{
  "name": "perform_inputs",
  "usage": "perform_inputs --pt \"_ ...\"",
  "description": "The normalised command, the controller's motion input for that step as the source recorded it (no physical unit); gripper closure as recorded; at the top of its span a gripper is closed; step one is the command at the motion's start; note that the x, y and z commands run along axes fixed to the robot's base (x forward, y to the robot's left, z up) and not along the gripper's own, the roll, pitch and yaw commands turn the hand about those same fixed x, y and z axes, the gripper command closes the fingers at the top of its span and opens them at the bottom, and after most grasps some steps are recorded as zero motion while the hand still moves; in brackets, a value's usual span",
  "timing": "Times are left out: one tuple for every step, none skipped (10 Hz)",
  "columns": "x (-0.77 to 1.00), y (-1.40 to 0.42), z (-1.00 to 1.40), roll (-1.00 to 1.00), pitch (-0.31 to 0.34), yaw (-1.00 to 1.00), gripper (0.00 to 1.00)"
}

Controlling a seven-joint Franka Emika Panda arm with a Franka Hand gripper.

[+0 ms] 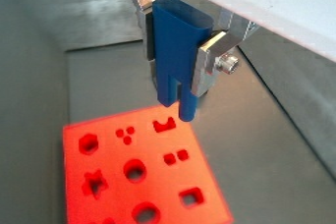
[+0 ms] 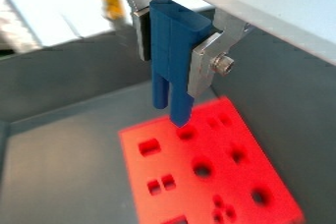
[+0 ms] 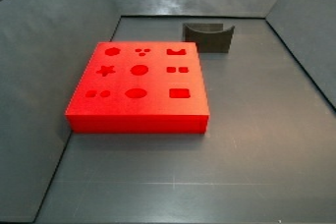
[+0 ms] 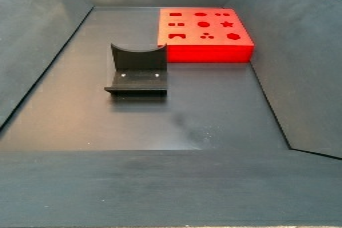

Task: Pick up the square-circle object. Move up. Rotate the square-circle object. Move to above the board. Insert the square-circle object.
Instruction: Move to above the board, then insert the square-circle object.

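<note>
The square-circle object (image 1: 175,56) is a narrow blue peg with a forked lower end, and it also shows in the other wrist view (image 2: 171,61). My gripper (image 1: 180,71) is shut on it, a silver finger pressed against each narrow end. In both wrist views the peg hangs upright in the air, its tip over the far edge of the board (image 1: 112,161), a red slab with shaped cutouts. The board (image 3: 157,83) lies flat on the dark floor in both side views. Neither the gripper nor the peg shows in the side views.
A dark grey fixture (image 4: 136,70) stands on the floor apart from the board (image 4: 207,54); in a side view the fixture (image 3: 210,34) sits near the back wall. Sloping dark walls enclose the floor on all sides.
</note>
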Motion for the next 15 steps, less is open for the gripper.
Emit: perform_inputs --pt "0.27 -0.49 0.26 0.06 0.142 1.0 1.0" --pt "0.21 -0.34 0.19 0.06 0.146 1.0 1.0" --pt "0.12 -0.18 0.1 0.06 0.151 1.0 1.0" --pt "0.08 -0.12 0.07 0.06 0.155 1.0 1.0" --pt "0.07 -0.08 0.04 0.06 0.168 1.0 1.0" --pt "0.08 -0.07 0.04 0.07 0.177 1.0 1.0" --pt "0.08 -0.05 0.04 0.08 0.201 1.0 1.0" --pt "0.09 -0.04 0.03 0.09 0.222 1.0 1.0" --pt "0.08 -0.04 0.02 0.1 0.24 1.0 1.0" --pt "0.07 -0.03 0.02 0.12 0.266 1.0 1.0" --pt "0.08 -0.03 0.02 0.14 0.292 1.0 1.0" --pt "0.09 -0.03 0.02 0.15 0.293 0.87 1.0" --pt "0.09 -0.03 0.02 0.15 0.249 0.62 1.0" --pt "0.08 -0.03 0.02 0.14 0.177 0.33 1.0" --pt "-0.24 0.0 -0.33 0.05 0.0 0.01 1.0"
